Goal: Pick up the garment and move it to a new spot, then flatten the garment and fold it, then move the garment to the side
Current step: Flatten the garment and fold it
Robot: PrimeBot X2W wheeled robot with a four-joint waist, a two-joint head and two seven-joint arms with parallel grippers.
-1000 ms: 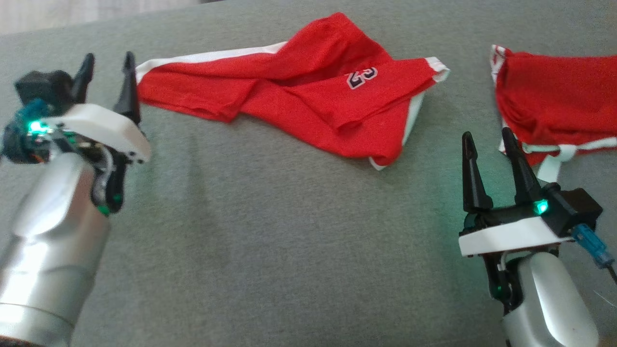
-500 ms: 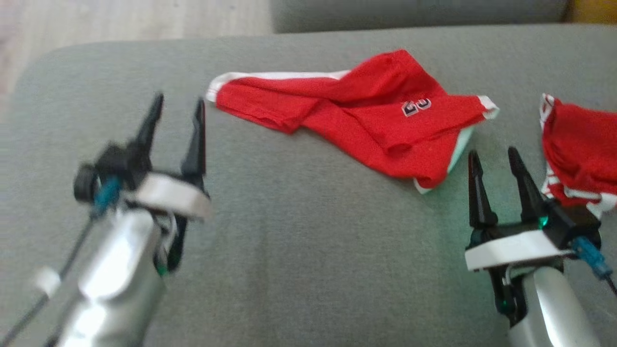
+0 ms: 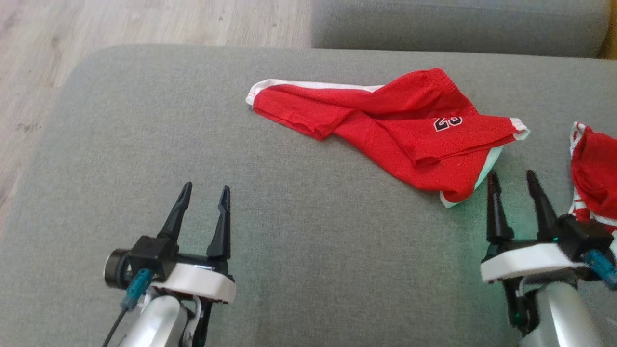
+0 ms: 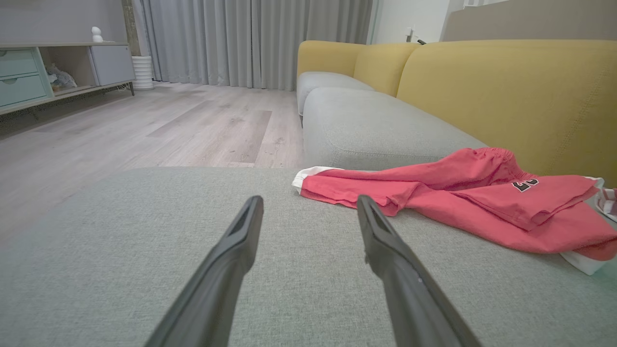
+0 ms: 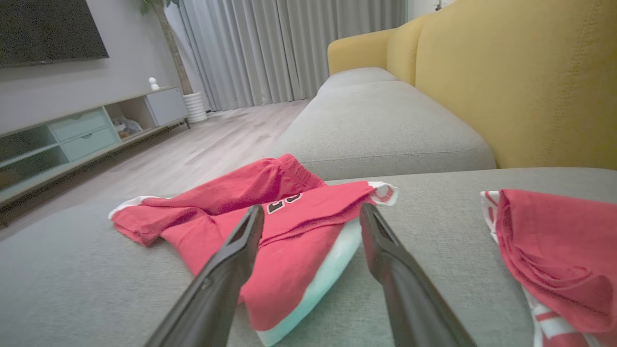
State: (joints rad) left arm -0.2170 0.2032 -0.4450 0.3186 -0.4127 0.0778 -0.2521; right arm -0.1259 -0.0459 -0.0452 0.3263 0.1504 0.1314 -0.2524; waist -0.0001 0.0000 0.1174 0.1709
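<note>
- Your garment (image 3: 385, 120) is a pair of red shorts with white trim and a small number print (image 3: 447, 123). It lies rumpled on the grey sofa cushion (image 3: 289, 250), toward the far right, one end stretched left and loose folds across the middle.
- A second red piece (image 3: 595, 173) lies to its right, apart from it.
- Your left gripper (image 3: 206, 188) hovers with fingers spread and empty, well apart from the shorts. A second ago its tips stood just beside the white-trimmed left end.
- Your right gripper (image 3: 511, 174) is also spread and holds nothing, tips near the lower hem corner.
- The head camera has shifted since then, but the garment's folds look unchanged.
</note>
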